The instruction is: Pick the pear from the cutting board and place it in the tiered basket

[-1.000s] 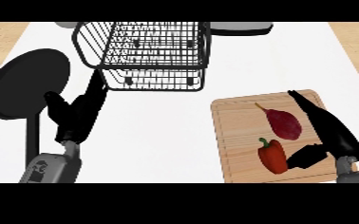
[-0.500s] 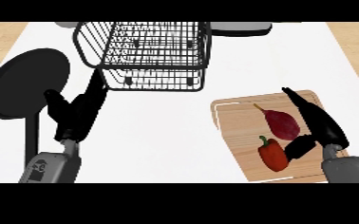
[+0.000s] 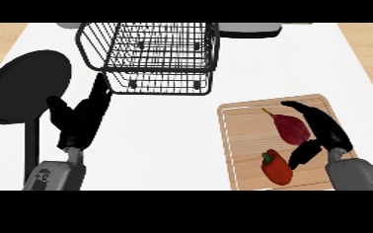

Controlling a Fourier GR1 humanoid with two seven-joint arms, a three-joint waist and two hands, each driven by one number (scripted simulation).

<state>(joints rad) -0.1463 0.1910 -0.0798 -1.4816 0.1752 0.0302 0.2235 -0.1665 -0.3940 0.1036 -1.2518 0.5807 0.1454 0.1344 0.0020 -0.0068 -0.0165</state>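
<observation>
A dark red pear [image 3: 290, 127] with a thin stem lies on the wooden cutting board [image 3: 244, 143] at the right. My right hand [image 3: 324, 129] hovers over the board just right of the pear, fingers curving left over the pear's far side, thumb spread toward a red bell pepper [image 3: 276, 167] at the board's near end. It holds nothing. The black wire tiered basket [image 3: 153, 57] stands at the back centre. My left hand [image 3: 82, 116] rests open at the left, fingers up.
A black round pan [image 3: 33, 85] with a handle lies at the far left beside my left hand. Grey objects [image 3: 249, 28] sit behind the basket at the counter's back edge. White counter stretches between basket and board.
My right hand has shifted left and a little nearer, closing in on the pear's right side. The left hand has stayed put; the pear and pepper have shifted slightly left.
</observation>
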